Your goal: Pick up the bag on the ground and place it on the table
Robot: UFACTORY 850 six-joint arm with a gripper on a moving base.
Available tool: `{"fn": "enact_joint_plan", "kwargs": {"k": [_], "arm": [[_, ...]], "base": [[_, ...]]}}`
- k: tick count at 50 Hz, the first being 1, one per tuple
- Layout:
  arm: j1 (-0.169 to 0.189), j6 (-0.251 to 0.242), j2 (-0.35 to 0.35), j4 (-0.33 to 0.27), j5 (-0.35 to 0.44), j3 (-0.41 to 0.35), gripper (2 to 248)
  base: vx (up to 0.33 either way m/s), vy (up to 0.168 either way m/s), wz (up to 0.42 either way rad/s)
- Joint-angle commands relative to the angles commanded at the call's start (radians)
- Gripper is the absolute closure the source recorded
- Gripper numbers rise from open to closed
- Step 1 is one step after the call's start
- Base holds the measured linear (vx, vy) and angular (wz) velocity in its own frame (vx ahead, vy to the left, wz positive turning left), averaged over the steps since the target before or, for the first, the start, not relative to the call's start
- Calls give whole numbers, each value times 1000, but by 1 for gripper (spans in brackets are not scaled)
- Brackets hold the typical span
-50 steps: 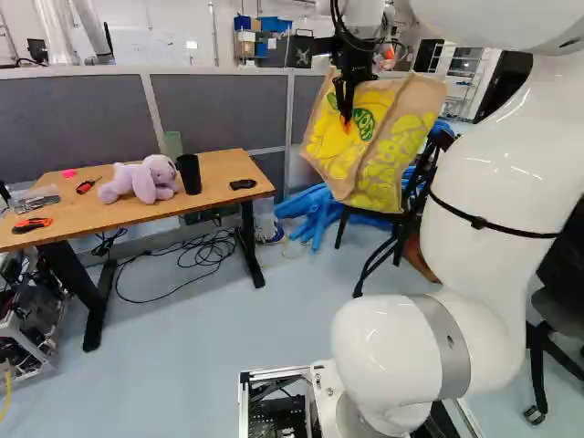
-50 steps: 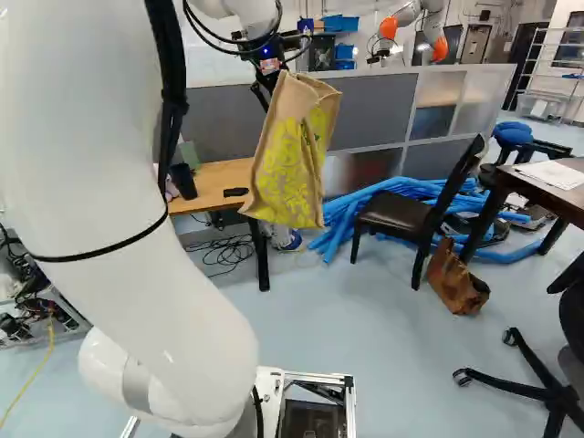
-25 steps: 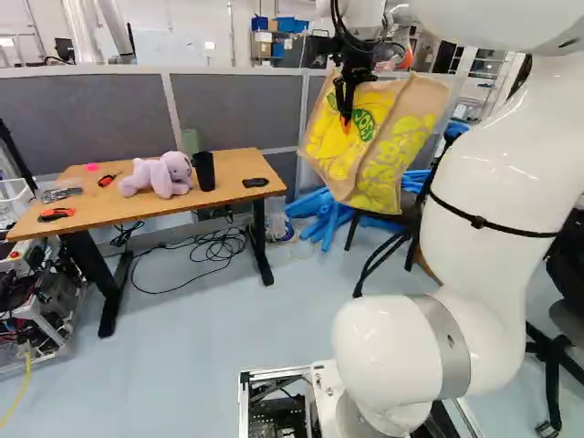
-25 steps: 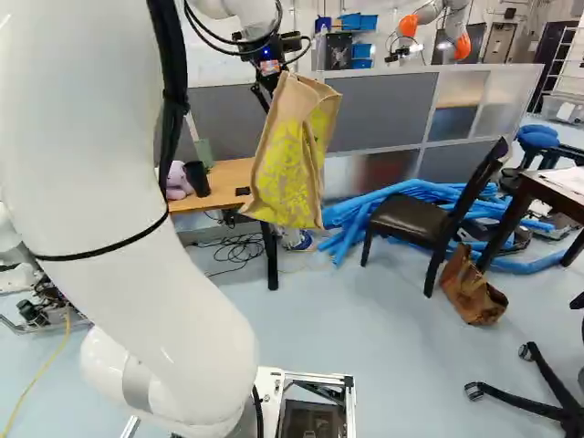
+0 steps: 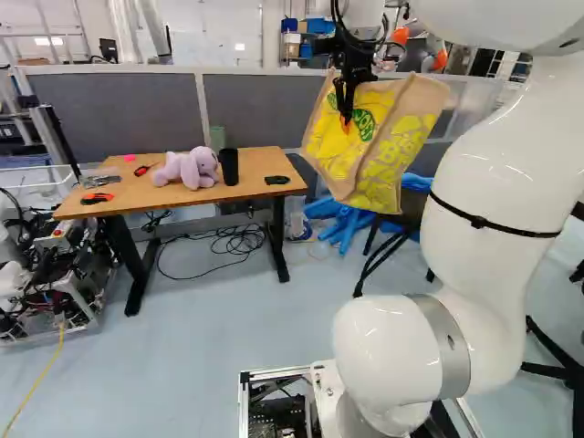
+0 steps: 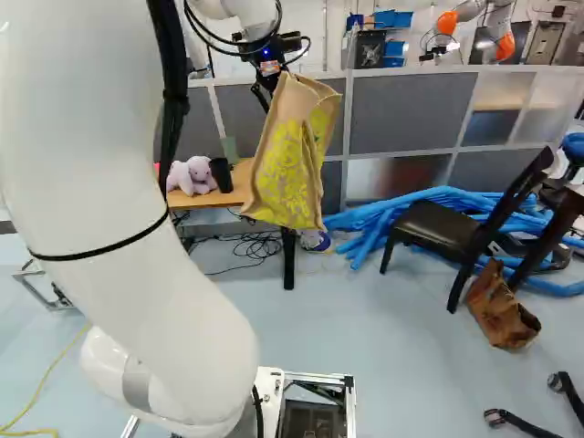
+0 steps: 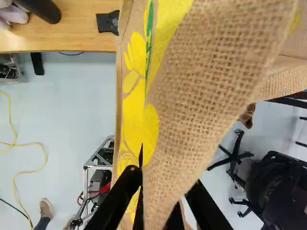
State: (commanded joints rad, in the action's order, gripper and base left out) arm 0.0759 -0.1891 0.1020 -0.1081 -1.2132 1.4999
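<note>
High beside the arm in the left base view, my gripper (image 5: 346,111) is shut on the upper part of a tan burlap bag (image 5: 392,151) with yellow print. The bag hangs tilted in the air, well off the floor. It also shows in the right base view, covering the right part of the wooden table (image 6: 239,182). The wrist view has the burlap bag (image 7: 206,72) pinched between the fingers of the gripper (image 7: 164,186) and spreading ahead of them. In the left base view the table (image 5: 251,190) stands farther off, left of the bag.
On the table are a purple plush toy (image 5: 190,169), a black cup (image 5: 228,167) and small tools. Blue tubes (image 6: 411,205), a dark chair (image 6: 438,228) and a brown bag (image 6: 502,310) lie to the right. Another robot (image 6: 500,41) is behind the partition (image 6: 401,109).
The base has turned left, so the room has shifted rightward in both base views. My arm keeps its pose, with the bag still held.
</note>
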Motion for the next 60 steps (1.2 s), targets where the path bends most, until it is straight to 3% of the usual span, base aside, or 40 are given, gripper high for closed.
{"fn": "enact_joint_plan", "kwargs": {"k": [21,60], "arm": [[0,0,0,0,0,0,227],[0,0,0,0,0,0,227]], "base": [[-2,52,241],[65,10,-17]]}}
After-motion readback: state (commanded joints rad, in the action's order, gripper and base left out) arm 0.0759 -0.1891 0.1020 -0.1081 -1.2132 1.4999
